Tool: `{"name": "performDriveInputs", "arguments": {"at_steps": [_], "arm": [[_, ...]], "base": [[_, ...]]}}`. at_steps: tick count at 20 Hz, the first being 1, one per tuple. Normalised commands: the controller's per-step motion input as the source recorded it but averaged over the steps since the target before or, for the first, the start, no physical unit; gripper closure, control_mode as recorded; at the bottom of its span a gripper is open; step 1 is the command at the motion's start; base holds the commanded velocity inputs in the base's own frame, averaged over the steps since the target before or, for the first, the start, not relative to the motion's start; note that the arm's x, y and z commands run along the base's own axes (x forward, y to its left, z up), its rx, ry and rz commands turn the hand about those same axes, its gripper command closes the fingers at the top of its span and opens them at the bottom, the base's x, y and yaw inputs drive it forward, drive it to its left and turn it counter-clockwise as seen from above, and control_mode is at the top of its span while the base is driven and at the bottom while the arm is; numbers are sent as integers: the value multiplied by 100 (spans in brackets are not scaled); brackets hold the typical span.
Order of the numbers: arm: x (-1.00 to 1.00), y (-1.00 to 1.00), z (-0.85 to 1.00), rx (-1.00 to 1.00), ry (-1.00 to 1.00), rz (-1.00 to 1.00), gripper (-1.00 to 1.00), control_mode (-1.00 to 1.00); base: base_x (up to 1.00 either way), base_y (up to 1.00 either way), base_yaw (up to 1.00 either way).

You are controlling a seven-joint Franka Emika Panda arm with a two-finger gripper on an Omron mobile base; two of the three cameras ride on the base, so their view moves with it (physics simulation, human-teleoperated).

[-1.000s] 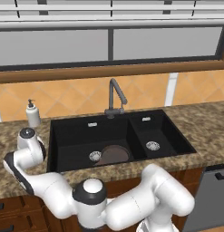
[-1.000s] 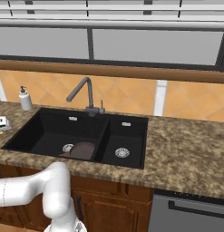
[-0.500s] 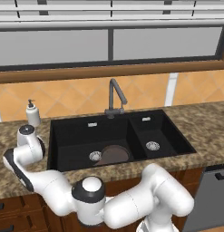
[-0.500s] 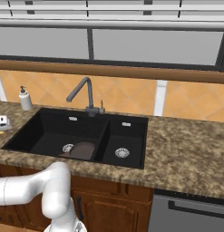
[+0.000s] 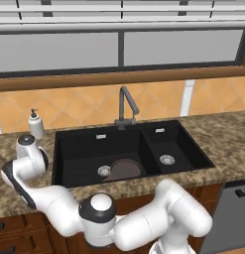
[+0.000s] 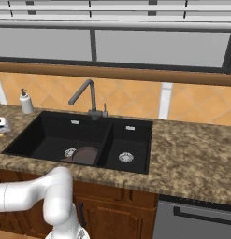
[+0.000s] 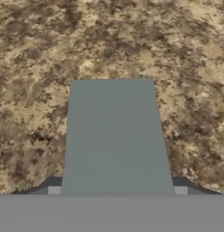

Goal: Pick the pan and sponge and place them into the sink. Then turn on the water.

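Grey-blue top of the sponge (image 7: 115,136) fills the middle of the hand view, speckled brown granite counter (image 7: 36,68) all around it, as the arm reaches over the counter's left end, left of the sink (image 5: 74,149). The gripper (image 7: 114,192) sits right down over the block: small dark finger tips (image 7: 49,185) peek out on either side of its near end, so the jaws look spread just wider than the sponge, straddling it; whether the pads touch its sides or have any hold can't be told from this angle. From the right base view a small white-and-yellow bit at the counter's far left edge marks the same spot, too small to read. The pan (image 5: 126,169) already lies flat in the large basin, near the front wall, next to the silver drain (image 5: 104,171); faucet (image 5: 125,106) at the back edge shows no stream. Judged step: grasp the sponge. To do it well, keep the fingers square across the short width, low on the yellow body rather than the top skin, close evenly, then lift straight up before swinging toward the basin, clear of the soap dispenser (image 5: 35,124) near the back edge. Orientation: sponge lies flat, top up, long axis running straight away from the hand camera, far short edge toward the top of that view, approx. centred betw. the tips.
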Motion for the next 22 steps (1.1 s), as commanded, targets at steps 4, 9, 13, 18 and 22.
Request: {"name": "performDriveInputs", "arguments": {"at_steps": [4, 9, 13, 18, 22], "arm": [[-36, -30, 51, 0, -4, -4, 100, -100], [-25, -68, 39, 3, 0, -28, 100, -100], [-16, -88, 29, 9, 0, -44, 100, -100], [-15, -86, 15, 9, 0, -54, 100, -100], [-16, -75, 1, 6, 0, -57, 100, -100]], "base": [[0, 0, 0], [0, 0, 0], [0, 0, 0], [0, 0, 0], [0, 0, 0]]}}
